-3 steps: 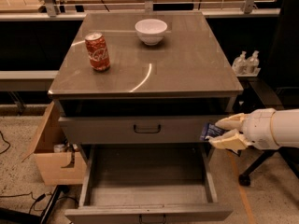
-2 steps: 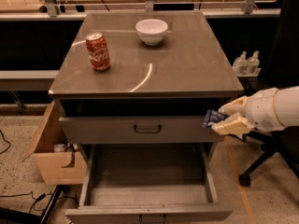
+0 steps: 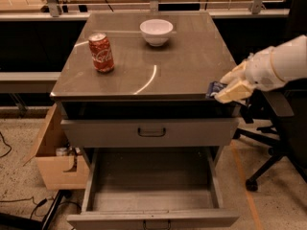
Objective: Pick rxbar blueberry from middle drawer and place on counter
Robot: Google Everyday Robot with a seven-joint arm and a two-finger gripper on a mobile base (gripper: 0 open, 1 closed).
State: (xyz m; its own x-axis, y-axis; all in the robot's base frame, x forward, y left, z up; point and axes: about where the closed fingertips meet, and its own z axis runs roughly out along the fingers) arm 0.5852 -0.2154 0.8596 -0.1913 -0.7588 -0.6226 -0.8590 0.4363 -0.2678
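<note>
My gripper (image 3: 224,88), pale fingers on a white arm, reaches in from the right. It is shut on the rxbar blueberry (image 3: 214,88), a small dark blue wrapper. It holds the bar at the right front edge of the counter (image 3: 182,63), about level with the top. The middle drawer (image 3: 153,218) is pulled out below, and its inside looks empty. The like drawer (image 3: 151,132) above it is closed.
A red soda can (image 3: 102,52) stands at the counter's left and a white bowl (image 3: 156,31) at its back middle. An open cardboard box (image 3: 55,152) sits on the floor to the left. An office chair base (image 3: 268,162) is at the right.
My gripper has risen with the bar, from beside the closed drawer's front up to the counter's right front edge.
</note>
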